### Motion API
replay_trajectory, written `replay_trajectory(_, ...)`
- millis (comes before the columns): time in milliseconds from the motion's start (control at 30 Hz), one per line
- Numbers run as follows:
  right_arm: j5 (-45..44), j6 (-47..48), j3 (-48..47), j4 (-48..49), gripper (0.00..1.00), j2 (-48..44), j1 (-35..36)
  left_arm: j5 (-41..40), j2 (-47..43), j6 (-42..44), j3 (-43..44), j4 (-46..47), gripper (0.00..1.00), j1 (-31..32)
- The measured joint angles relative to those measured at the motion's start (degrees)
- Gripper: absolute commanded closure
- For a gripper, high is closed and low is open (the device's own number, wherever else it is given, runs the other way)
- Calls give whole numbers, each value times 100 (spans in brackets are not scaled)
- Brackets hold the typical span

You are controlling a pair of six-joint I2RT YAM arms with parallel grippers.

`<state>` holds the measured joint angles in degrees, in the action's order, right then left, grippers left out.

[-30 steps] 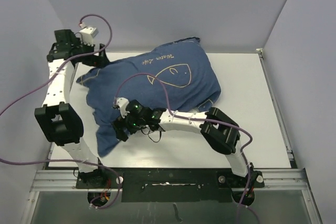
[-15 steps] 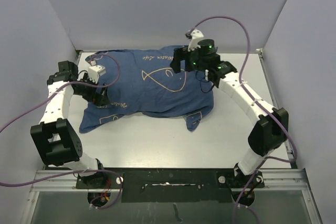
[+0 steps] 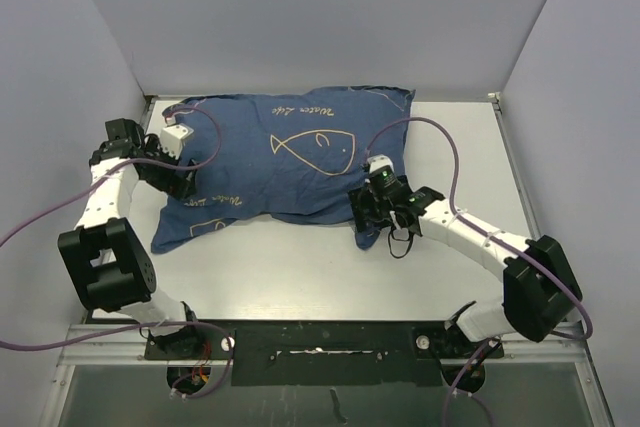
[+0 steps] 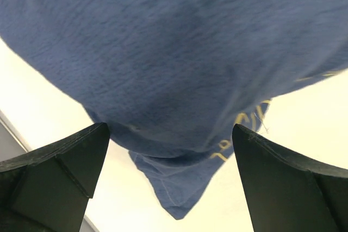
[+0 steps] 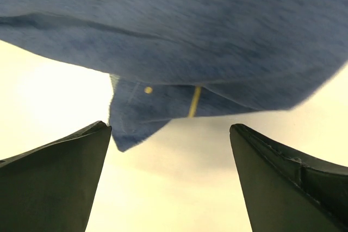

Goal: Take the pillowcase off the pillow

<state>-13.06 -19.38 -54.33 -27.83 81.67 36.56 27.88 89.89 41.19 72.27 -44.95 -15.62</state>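
The pillowcase [image 3: 290,152] lies plump across the far half of the tabletop [image 3: 300,277], fish outline and lettering facing up. The left gripper [image 3: 183,185] sits at its left end, jaws spread wide, grasping nothing. The right gripper [image 3: 364,230] is at its near right corner flap, likewise released.

Pillowcase [image 3: 290,157] bulk ahead; table [image 3: 300,277] front bare

A white table [image 3: 300,277] stands between pale walls [image 3: 300,17], metal rail [image 3: 540,342] at front.
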Motion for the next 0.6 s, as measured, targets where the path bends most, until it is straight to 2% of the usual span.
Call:
replay_trajectory(133,-267,-125,247,-46,2,-275,-114,-245,278,-33,-188,540,2,-190)
replay_trajectory(300,-286,-256,319,203,2,-278,-162,-321,584,-155,-199,737,2,-411)
replay_trajectory(600,63,-597,640,1123,2,647,-122,131,579,-26,-175,466,2,-1115)
